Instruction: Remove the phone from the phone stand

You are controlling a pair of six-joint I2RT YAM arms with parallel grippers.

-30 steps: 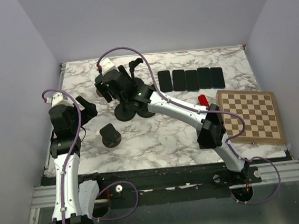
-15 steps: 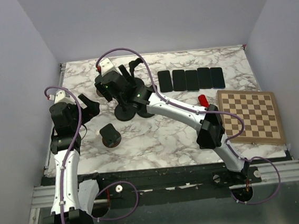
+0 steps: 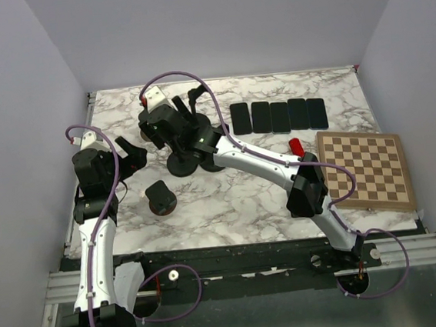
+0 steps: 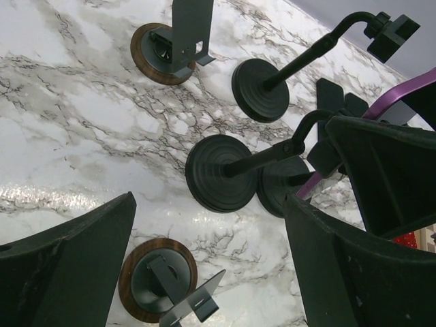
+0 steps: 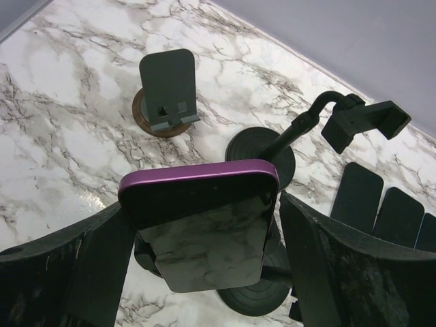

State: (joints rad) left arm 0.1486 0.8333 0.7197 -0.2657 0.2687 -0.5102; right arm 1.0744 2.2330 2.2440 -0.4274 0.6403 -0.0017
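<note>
A purple phone (image 5: 204,225) sits upright in the clamp of a black gooseneck stand (image 5: 255,300) at the table's back left. My right gripper (image 5: 204,204) is open, with one finger close on each side of the phone's edges. I cannot tell whether they touch it. In the top view the right gripper (image 3: 174,129) covers the phone. My left gripper (image 3: 130,155) is open and empty, just left of the stands. In the left wrist view my left gripper (image 4: 210,197) hovers above the stand's round base (image 4: 221,172). A strip of the purple phone (image 4: 398,102) shows at the right.
An empty gooseneck stand (image 3: 196,96) stands behind. A wood-based stand (image 3: 161,198) is near my left gripper and another (image 5: 167,95) is farther back. Several dark phones (image 3: 279,116) lie in a row, with a red object (image 3: 295,145) and a chessboard (image 3: 365,168) to the right.
My left gripper has moved a little right, toward the stands. My right gripper has stayed around the phone.
</note>
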